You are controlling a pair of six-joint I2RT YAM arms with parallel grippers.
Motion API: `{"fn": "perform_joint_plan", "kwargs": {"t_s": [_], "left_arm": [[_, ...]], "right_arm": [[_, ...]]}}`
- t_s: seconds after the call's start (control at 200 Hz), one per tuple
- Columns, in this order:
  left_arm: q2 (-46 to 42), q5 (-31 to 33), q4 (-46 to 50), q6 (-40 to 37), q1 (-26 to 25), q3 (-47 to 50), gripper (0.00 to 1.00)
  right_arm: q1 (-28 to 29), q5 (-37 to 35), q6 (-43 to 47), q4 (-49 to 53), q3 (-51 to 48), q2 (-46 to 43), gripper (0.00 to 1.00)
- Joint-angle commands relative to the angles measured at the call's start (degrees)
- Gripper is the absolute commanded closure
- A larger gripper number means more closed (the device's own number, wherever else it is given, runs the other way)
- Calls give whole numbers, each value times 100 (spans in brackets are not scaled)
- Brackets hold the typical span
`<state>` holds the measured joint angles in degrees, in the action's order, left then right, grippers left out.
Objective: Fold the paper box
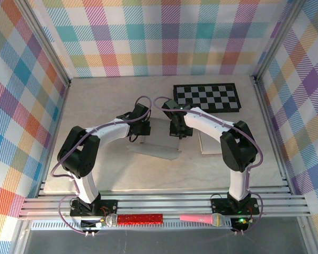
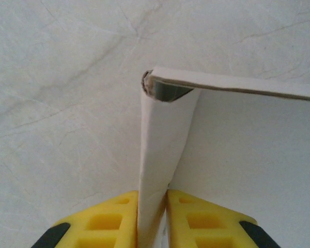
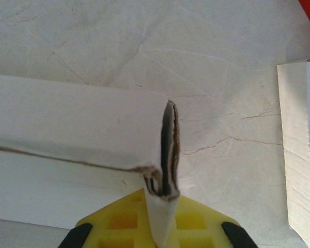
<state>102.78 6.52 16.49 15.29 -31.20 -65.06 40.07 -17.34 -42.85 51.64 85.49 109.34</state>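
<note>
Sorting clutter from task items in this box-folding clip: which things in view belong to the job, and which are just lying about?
In the job:
box
left end effector, pinching a box flap
right end effector, pinching a box flap

Lying about:
checkerboard
white card right of the box
red mic and pink mic on the front rail

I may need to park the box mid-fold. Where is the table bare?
Bare: the far-left table, between the left wall and the checkerboard; also the near strip between the box and the rail. Crowded: the centre, where the left gripper and right gripper clamp the box, and the right side with the white sheet.
</note>
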Motion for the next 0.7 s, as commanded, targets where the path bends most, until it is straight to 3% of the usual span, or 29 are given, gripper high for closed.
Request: {"fn": "perform_joint_plan", "kwargs": {"t_s": [0.0,0.21,0.37,0.46,0.695], "left_arm": [[66,-112,125,-89,9,-101,81],[77,144,203,-226,17,6,88],[190,141,268,-205,26,1,86],[156,210,244,-136,18,78,98],[-138,1468,428,142,-245,157,100]], "right_arm": [[45,100,-28,65,51,-62,100],[51,100,-26,48,14,-115,100],[51,82,-41,39,-27,-141,100],[53,73,-59,22,-56,-172,100],[69,64,-139,48,-83,-179,100]]}}
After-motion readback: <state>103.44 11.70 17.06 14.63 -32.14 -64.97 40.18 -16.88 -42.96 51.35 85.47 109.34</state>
